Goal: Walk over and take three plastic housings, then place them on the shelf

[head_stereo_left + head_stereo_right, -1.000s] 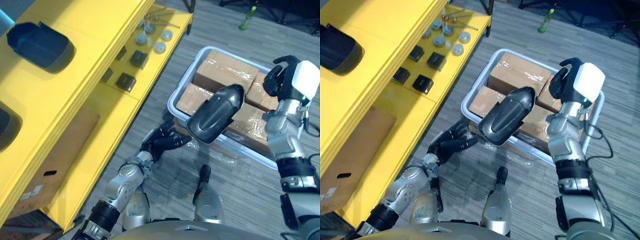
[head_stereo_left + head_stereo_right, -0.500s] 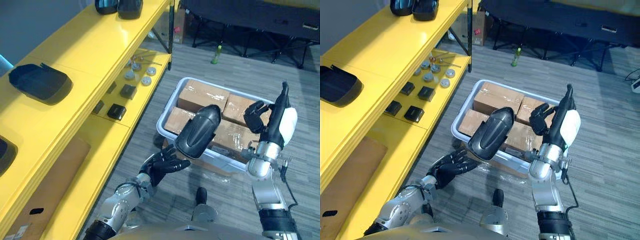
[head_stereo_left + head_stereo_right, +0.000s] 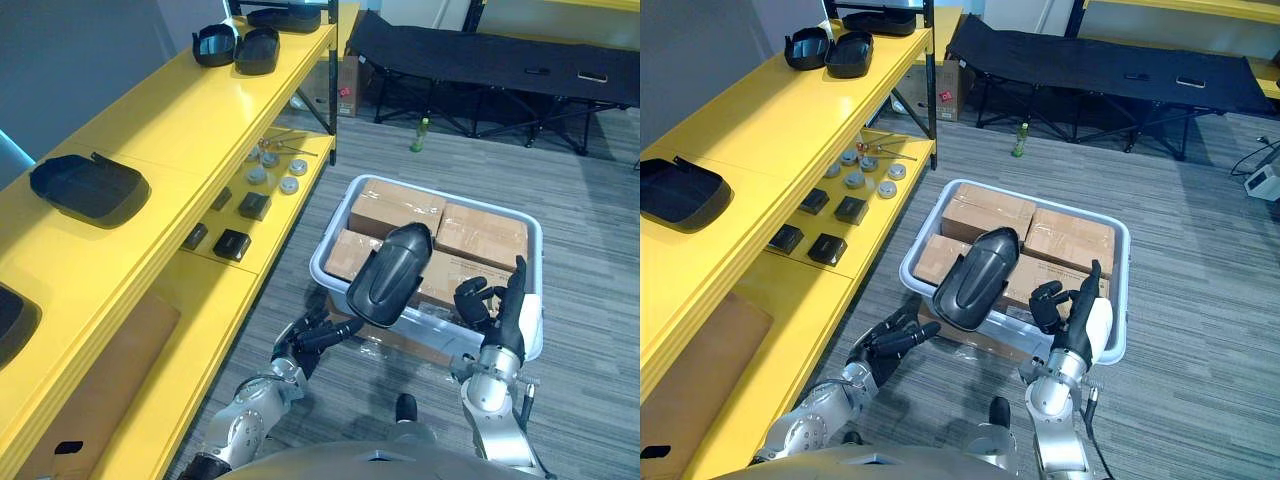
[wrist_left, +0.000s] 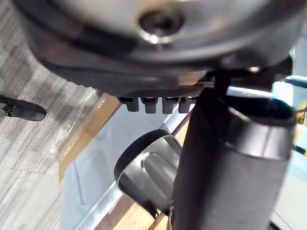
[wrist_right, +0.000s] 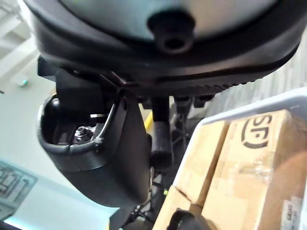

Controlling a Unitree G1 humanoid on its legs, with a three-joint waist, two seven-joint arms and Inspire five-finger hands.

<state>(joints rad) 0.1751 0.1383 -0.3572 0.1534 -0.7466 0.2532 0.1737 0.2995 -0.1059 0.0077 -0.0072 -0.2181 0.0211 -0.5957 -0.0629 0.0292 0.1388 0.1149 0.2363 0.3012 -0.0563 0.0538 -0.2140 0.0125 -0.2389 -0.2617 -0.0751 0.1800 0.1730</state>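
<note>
A dark grey plastic housing (image 3: 390, 275) lies tilted on the cardboard boxes (image 3: 400, 210) in a pale bin (image 3: 1126, 290), its lower end over the bin's near left rim. My left hand (image 3: 310, 338) is low beside that end, fingers straight and apart from it. The left wrist view shows the housing (image 4: 144, 172) past those fingers. My right hand (image 3: 472, 296) stands at the bin's near rim, right of the housing, holding nothing, fingers upright and thumb bent. Black housings (image 3: 90, 188) (image 3: 237, 45) rest on the yellow shelf (image 3: 170, 130).
The shelf runs along my left. Its lower level (image 3: 215, 290) carries small dark blocks (image 3: 232, 243) and round parts (image 3: 268, 172). A flat cardboard box (image 3: 90, 380) lies under it. A black cot (image 3: 500, 50) and a green bottle (image 3: 420, 133) stand beyond the bin.
The camera has pulled up and back, so more of the shelf shows. My right hand has come down from beside the bin's far right corner to its near rim. The housing stays on the boxes.
</note>
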